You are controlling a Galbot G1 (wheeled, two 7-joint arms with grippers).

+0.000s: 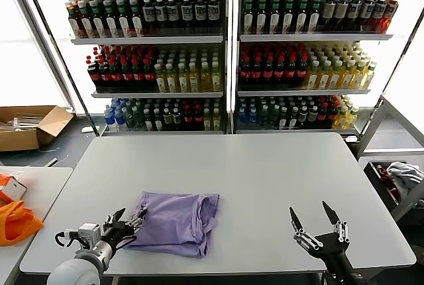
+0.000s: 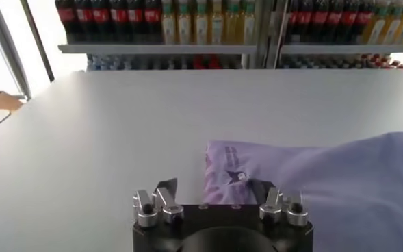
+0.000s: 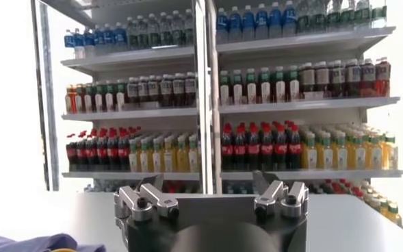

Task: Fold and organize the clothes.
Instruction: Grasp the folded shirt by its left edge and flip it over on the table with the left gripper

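One of the clothes, a lavender T-shirt (image 1: 177, 222), lies folded in a rough rectangle near the front left of the grey table (image 1: 265, 166). In the left wrist view the T-shirt (image 2: 338, 185) shows a small dark printed graphic at its near corner. My left gripper (image 1: 131, 217) is low at the shirt's left edge, open, with that corner of the fabric lying between its fingers (image 2: 165, 186); the left gripper (image 2: 213, 185) has no visible hold on it. My right gripper (image 1: 309, 211) stands open and empty over the table's front right, apart from the shirt. The right wrist view shows the right gripper (image 3: 206, 181) and an edge of the T-shirt (image 3: 30, 242).
Shelves of bottled drinks (image 1: 225, 53) fill the back. An orange bag (image 1: 14, 222) lies on a side table at the left, and a cardboard box (image 1: 30, 126) sits on the floor behind it. A bin with cloth (image 1: 401, 179) stands at the right.
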